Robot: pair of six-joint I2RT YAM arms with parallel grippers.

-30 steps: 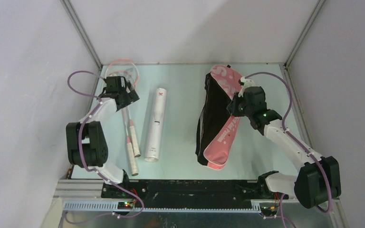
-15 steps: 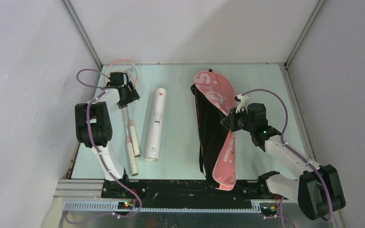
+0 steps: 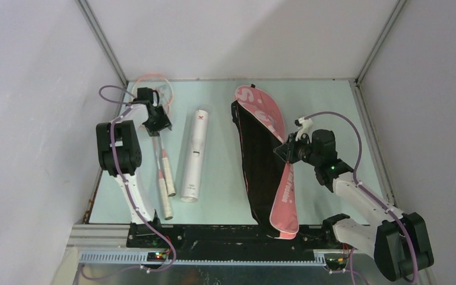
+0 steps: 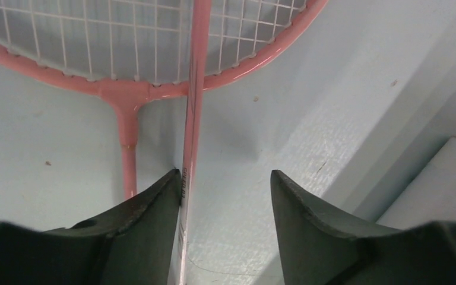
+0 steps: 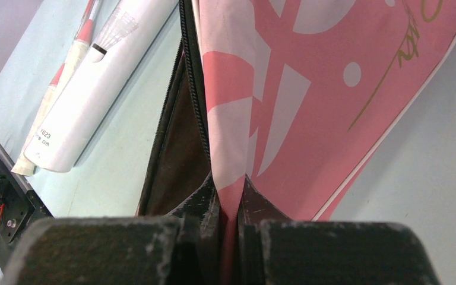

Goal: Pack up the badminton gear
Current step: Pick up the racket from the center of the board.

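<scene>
Two pink-framed rackets [image 3: 161, 163] lie side by side at the left, heads toward the back. My left gripper [image 3: 157, 124] is low over their shafts. In the left wrist view its jaws stand open [image 4: 225, 181] around one thin pink shaft [image 4: 193, 89], which touches the left finger [image 4: 154, 208]. The other racket's head [image 4: 124, 92] lies just beyond. The long white tube [image 3: 193, 155] lies right of the rackets. The pink and black racket bag [image 3: 260, 166] gapes open in the middle. My right gripper [image 3: 285, 152] is shut on its pink upper flap [image 5: 237, 119], holding it up.
Grey walls with metal corner posts close in the pale green table [image 3: 225, 107] on three sides. A black rail [image 3: 231, 235] with both arm bases runs along the near edge. The tube [image 5: 89, 83] lies close to the bag's open mouth.
The right gripper has drawn the bag's flap toward the near edge, swinging the bag's far end left and its near end right. The left arm has folded back, its gripper settling over the racket shafts with jaws narrowing.
</scene>
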